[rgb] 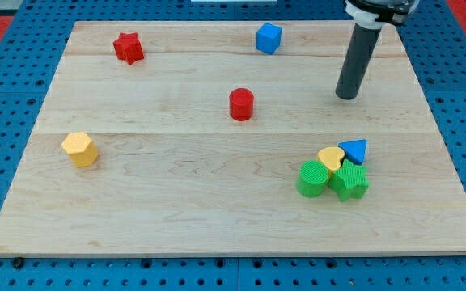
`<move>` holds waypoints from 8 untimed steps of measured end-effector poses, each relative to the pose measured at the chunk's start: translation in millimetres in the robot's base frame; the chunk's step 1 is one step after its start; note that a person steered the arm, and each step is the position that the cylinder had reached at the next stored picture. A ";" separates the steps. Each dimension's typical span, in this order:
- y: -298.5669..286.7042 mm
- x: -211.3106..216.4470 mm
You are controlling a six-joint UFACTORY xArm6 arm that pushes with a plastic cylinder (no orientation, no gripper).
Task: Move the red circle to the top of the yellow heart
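Red circle (pixel 241 104): short upright cylinder, mid-board; my tip (pixel 346 96) well right; no pincer visible.

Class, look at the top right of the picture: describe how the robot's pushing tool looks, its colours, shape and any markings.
It is a straight, round rod, dark grey to black, smooth and unmarked. My tip ends blunt and flat. At the view's top, the rod enters a wider black collar edged by a white ring. No cables or labels show.
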State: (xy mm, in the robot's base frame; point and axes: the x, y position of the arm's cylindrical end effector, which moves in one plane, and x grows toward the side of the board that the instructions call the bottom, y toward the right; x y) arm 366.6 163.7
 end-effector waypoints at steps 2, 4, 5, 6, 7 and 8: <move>-92.7 -30.8; -151.5 -25.2; -183.1 -19.8; -195.3 1.7; -165.8 13.6; -115.1 44.0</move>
State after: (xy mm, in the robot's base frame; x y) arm 410.6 48.5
